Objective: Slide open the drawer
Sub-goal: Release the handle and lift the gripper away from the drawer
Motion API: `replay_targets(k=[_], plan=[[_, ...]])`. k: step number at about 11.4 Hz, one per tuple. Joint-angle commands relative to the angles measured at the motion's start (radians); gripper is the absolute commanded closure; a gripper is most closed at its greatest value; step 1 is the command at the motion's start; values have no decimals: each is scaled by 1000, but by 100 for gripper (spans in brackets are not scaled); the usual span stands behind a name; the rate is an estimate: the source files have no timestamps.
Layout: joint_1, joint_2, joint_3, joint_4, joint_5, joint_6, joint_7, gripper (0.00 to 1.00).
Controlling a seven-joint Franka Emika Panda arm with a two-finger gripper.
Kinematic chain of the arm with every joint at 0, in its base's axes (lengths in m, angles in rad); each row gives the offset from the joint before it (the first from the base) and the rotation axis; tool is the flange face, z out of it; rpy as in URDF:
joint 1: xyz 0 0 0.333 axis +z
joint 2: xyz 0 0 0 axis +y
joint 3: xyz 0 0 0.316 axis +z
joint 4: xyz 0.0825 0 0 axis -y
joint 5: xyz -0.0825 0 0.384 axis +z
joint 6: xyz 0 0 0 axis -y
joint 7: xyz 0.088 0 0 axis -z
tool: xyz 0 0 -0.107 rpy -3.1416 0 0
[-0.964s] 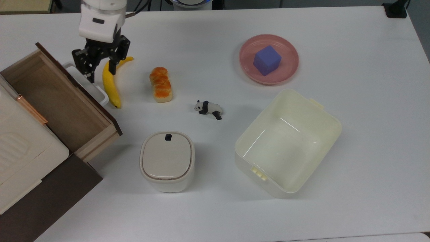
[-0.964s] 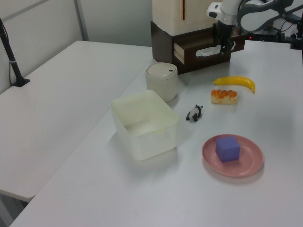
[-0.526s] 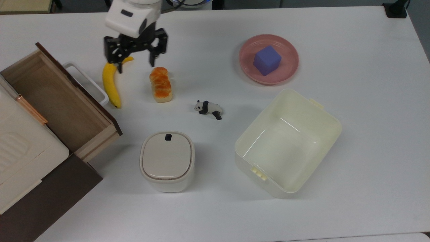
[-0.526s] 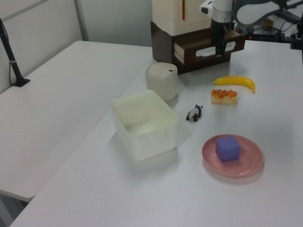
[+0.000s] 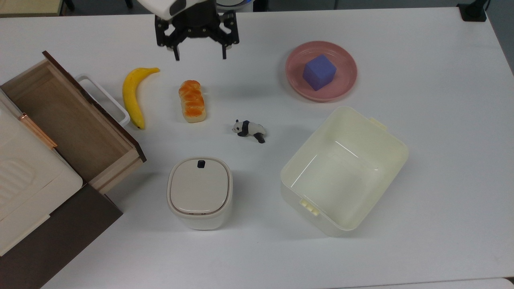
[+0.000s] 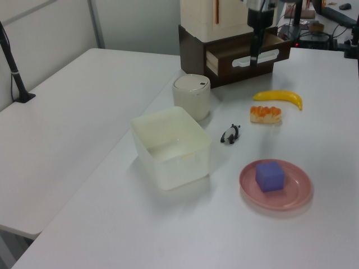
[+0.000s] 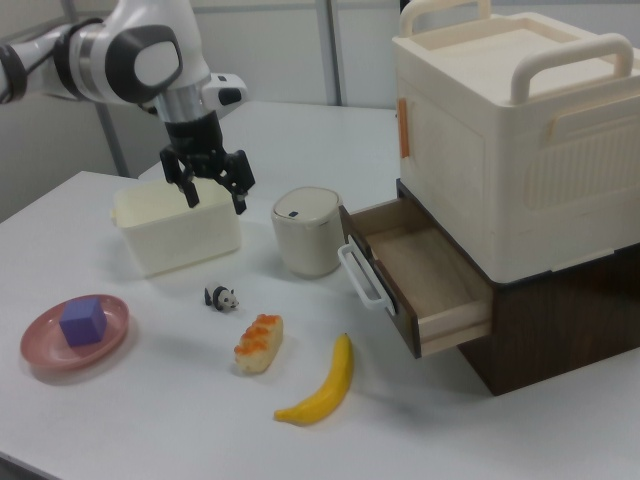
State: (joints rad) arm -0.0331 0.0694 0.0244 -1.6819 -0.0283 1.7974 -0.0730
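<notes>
The gripper (image 5: 199, 55) hangs above the table (image 5: 421, 160) with its two fingers spread wide and nothing between them, well apart from the drawer (image 5: 76, 120), which lies toward the top view's left and lower than the gripper there. The drawer stands pulled out of a dark brown cabinet (image 7: 560, 330); its light-wood inside shows bare, and its white loop handle (image 5: 105, 98) juts from the dark front panel toward the banana. On the cabinet sits a cream appliance (image 7: 520, 130) with handles on top. Toward the top view's right of the gripper, a pink plate (image 5: 345, 86) holds a purple cube (image 5: 319, 71). Farther down in the top view, a cream tub (image 5: 395, 160) stands open with nothing seen in it, and a small lidded bin (image 5: 199, 192), its lid shut, stands below the gripper, near the drawer's open corner. Just below the gripper in the top view lie a bread roll (image 5: 192, 100) and, toward the top view's left, a yellow banana (image 5: 132, 96), which lies just beside the handle without clearly touching it. A toy panda (image 5: 249, 129) lies between the bread roll and the tub. In the top view the far edge of the table runs close behind the gripper, and bare white table stretches along the top view's right and bottom sides. In the right view the gripper (image 7: 211, 190) hovers in front of the tub, above the panda.
</notes>
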Motion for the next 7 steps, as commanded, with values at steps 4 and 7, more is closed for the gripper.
replay_targets(k=[4, 7], plan=[[44, -10, -12, 53, -1, -153, 70, 0], [42, -11, -14, 56, -15, -164, 75, 0]])
